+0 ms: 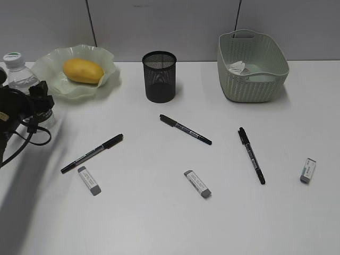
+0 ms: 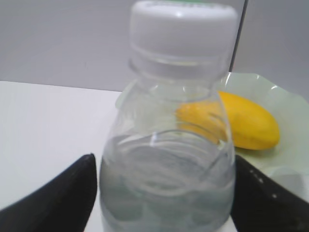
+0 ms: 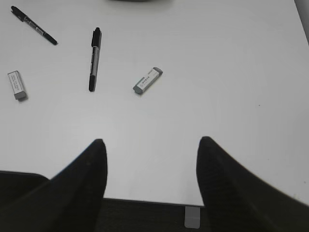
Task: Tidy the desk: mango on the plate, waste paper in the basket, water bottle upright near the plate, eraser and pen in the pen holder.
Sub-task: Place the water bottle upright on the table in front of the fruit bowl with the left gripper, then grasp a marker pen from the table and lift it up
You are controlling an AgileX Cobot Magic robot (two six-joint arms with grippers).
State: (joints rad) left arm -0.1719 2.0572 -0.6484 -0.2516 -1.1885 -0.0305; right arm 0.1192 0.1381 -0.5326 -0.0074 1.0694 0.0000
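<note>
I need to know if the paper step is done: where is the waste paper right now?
The waste paper lies inside the basket at the back right of the desk in the exterior view, to the right of the pen holder.

Desk half tidied — pens and erasers loose.

Mango [image 1: 83, 70] lies on the plate [image 1: 109, 64] at the far-left corner, water bottle [image 1: 18, 74] upright beside it; waste paper [image 1: 237, 66] sits in the basket [image 1: 255, 85] far right — pen holder [image 1: 159, 77] stands mid-far edge.

Left arm at far left, right arm out of frame.
Left gripper [image 2: 164, 193] fingers flank the water bottle [image 2: 169, 145]; right gripper [image 3: 150, 179] spread wide, holding nothing.
</note>
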